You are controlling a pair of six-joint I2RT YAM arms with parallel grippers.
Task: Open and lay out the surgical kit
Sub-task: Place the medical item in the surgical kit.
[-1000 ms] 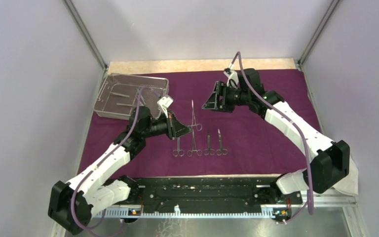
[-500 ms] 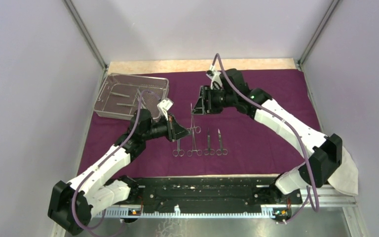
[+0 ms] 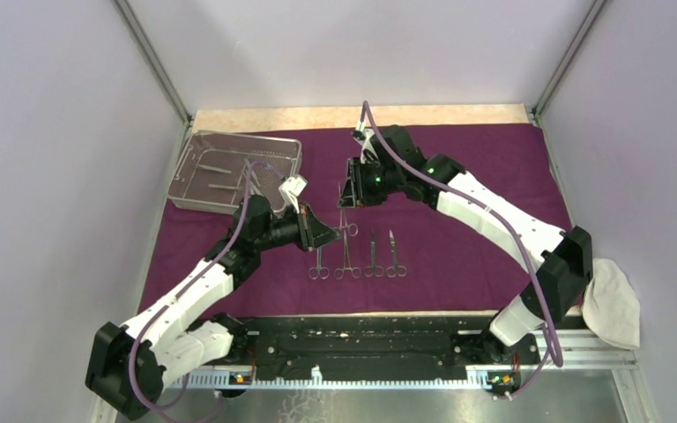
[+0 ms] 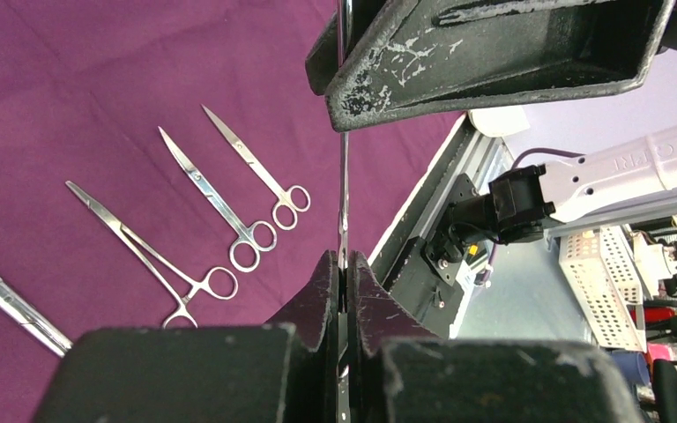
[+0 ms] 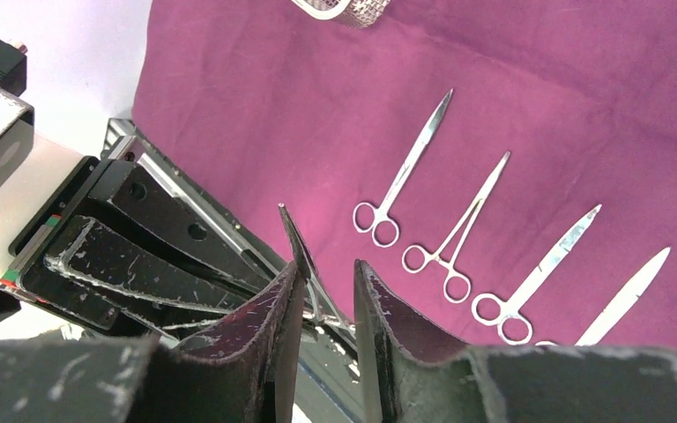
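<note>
One purple cloth [image 3: 458, 238] lies spread flat on the table. One wire tray [image 3: 238, 137] sits at its far-left corner with two slim tools [image 3: 219, 187] and a V-shaped one inside. Four scissor-like tools [image 3: 346, 258] lie in one row mid-cloth, side by side, apart. A fifth long tool [image 4: 344, 194] is up off the cloth. The left gripper [image 4: 344, 264] is clamped tight on its lower end. The right gripper [image 5: 328, 273] has its jaws narrow on either side of the tip, with a gap showing. One white cloth [image 3: 613, 304] lies at the right edge.
</note>
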